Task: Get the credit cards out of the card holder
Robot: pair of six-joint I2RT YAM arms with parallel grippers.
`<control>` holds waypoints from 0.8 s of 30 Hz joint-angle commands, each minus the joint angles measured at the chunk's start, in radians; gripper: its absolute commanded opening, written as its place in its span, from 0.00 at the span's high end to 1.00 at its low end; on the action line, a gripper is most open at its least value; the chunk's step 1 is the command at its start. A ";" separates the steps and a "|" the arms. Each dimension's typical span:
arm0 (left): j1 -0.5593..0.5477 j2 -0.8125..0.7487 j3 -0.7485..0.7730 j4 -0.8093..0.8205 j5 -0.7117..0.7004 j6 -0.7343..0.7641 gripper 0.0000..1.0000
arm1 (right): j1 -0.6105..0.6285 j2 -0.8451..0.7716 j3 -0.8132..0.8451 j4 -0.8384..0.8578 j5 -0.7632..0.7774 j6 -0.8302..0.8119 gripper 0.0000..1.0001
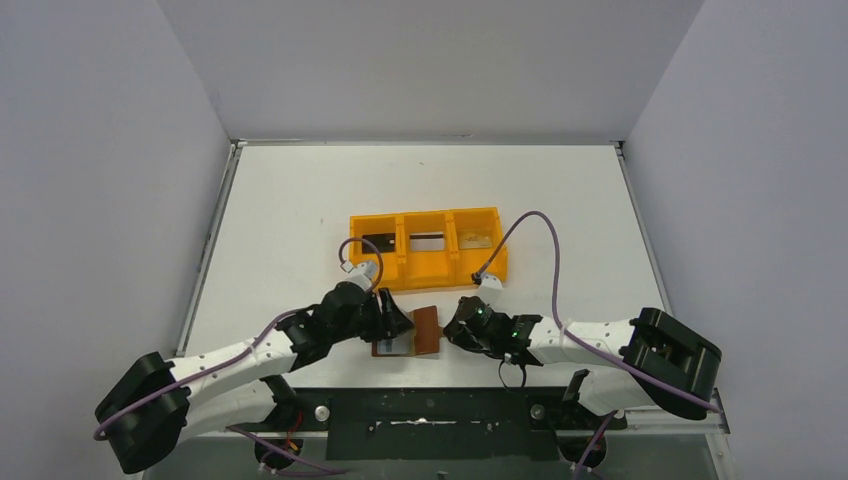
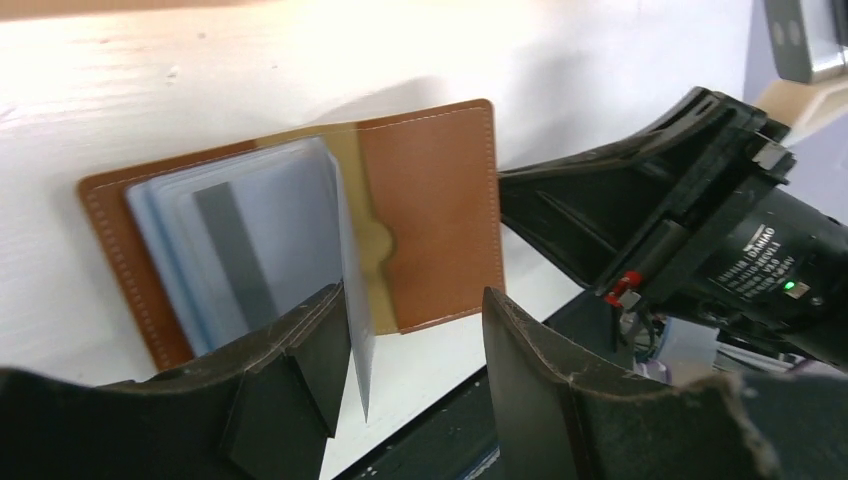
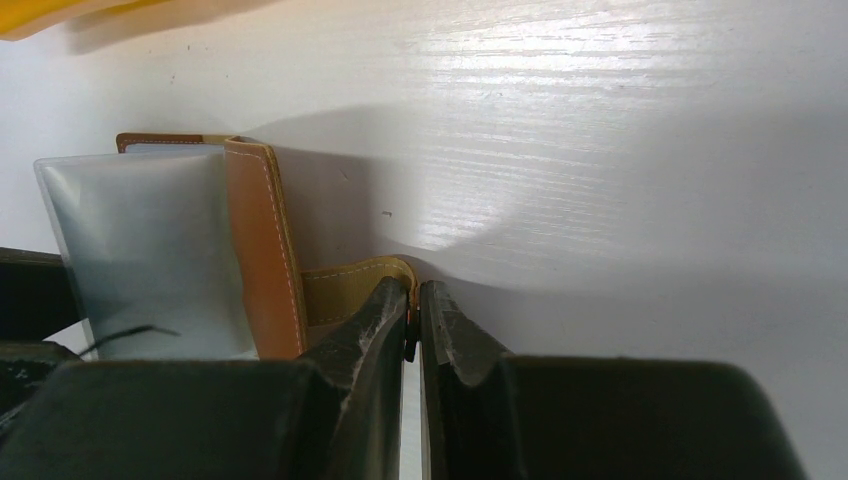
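The card holder (image 1: 428,330) lies open on the table between my two grippers, brown leather with pale blue-grey pockets (image 2: 250,240). A grey stripe shows through the pockets; I cannot tell whether it is a card. One clear pocket leaf stands upright between my left gripper's (image 2: 412,300) open fingers, close to the left finger (image 2: 300,350). My right gripper (image 3: 413,290) is shut on the holder's snap tab (image 3: 345,285) at its right edge. A black card (image 1: 378,241), a silvery grey card (image 1: 428,240) and a tan-gold card (image 1: 478,238) lie in the orange tray.
The orange three-compartment tray (image 1: 430,268) stands just beyond the card holder, and its edge shows at the top of the right wrist view (image 3: 60,15). Purple cables loop over both arms. The table's near edge and a black rail are just on the near side of the grippers.
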 commanded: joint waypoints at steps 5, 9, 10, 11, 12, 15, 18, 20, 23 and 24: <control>-0.018 0.142 0.051 0.206 0.126 0.046 0.51 | 0.011 -0.011 0.025 0.062 0.026 -0.008 0.90; -0.041 0.213 0.063 0.260 0.119 0.041 0.58 | 0.017 -0.062 -0.005 0.093 0.032 0.000 0.82; -0.048 0.226 0.065 0.269 0.111 0.036 0.58 | 0.016 -0.076 -0.010 0.092 0.037 0.004 0.79; -0.056 0.235 0.066 0.280 0.103 0.030 0.59 | 0.017 -0.092 -0.015 0.091 0.040 0.008 0.77; -0.066 0.242 0.070 0.288 0.093 0.025 0.59 | 0.016 -0.110 -0.021 0.092 0.043 0.009 0.75; -0.098 0.254 0.094 0.291 0.058 0.027 0.59 | 0.014 -0.156 -0.033 0.091 0.048 0.014 0.62; -0.119 0.270 0.114 0.282 0.040 0.040 0.57 | 0.012 -0.200 -0.036 0.075 0.055 0.023 0.57; -0.123 0.289 0.111 0.287 0.040 0.043 0.56 | 0.012 -0.229 -0.034 0.054 0.063 0.030 0.56; -0.130 0.315 0.107 0.287 0.036 0.047 0.57 | 0.010 -0.275 -0.035 0.028 0.079 0.041 0.56; -0.134 0.320 0.108 0.288 0.036 0.049 0.57 | 0.011 -0.288 -0.037 0.023 0.081 0.043 0.56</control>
